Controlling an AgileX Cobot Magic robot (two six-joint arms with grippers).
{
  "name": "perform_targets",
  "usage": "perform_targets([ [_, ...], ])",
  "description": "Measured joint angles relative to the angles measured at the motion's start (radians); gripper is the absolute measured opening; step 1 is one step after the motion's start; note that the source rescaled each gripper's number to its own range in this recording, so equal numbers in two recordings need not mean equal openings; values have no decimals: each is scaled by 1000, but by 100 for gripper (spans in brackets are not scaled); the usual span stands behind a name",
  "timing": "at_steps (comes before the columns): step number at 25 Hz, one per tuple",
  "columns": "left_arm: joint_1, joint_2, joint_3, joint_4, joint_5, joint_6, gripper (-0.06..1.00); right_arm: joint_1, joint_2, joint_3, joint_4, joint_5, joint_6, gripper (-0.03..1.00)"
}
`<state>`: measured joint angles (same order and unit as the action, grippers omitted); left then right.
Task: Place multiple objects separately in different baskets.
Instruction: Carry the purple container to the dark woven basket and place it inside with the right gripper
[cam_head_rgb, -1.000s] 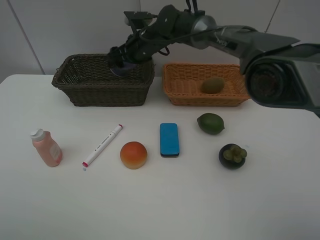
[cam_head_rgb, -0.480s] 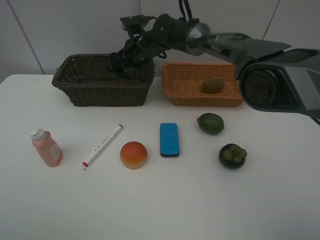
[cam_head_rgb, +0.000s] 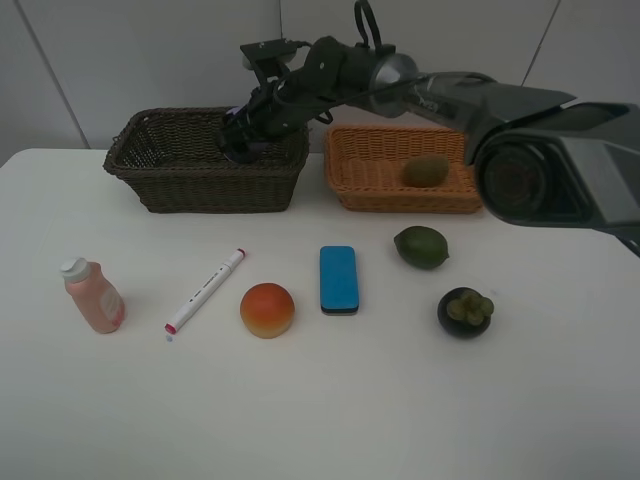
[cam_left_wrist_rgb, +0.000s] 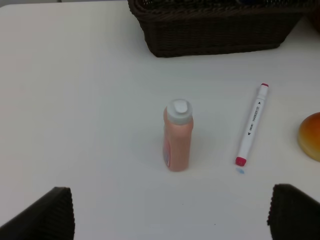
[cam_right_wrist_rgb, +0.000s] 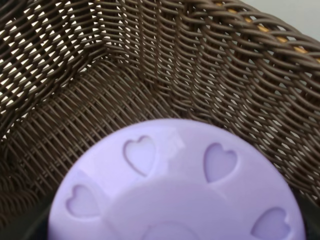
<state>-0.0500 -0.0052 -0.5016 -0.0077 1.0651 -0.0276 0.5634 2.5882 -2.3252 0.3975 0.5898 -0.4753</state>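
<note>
Nothing legible is showing anywhere. The white plastic marker with red end cap (cam_left_wrist_rgb: 252, 125) is carrying small black print along its barrel, too fine to read. The pink white-capped plastic bottle (cam_left_wrist_rgb: 178, 137) is showing a small bluish mark low on its side, unreadable. The round purple-lidded jar (cam_right_wrist_rgb: 175, 185) is showing embossed heart shapes on its lid.
</note>
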Motion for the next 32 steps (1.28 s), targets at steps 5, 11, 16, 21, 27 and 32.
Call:
perform_targets([
  [5, 0, 0, 0, 0, 0, 0, 100, 0, 1, 0, -16, 0, 0, 52],
  [11, 0, 0, 0, 0, 0, 0, 100, 0, 1, 0, -54, 1, -2, 52],
  [16, 0, 0, 0, 0, 0, 0, 100, 0, 1, 0, -54, -11, -15, 85],
  [21, 0, 0, 0, 0, 0, 0, 100, 0, 1, 0, -54, -19, -18, 99],
  [27, 0, 0, 0, 0, 0, 0, 100, 0, 1, 0, -54, -20, -18, 100],
  [32, 0, 0, 0, 0, 0, 0, 100, 0, 1, 0, -54, -20, -18, 100],
])
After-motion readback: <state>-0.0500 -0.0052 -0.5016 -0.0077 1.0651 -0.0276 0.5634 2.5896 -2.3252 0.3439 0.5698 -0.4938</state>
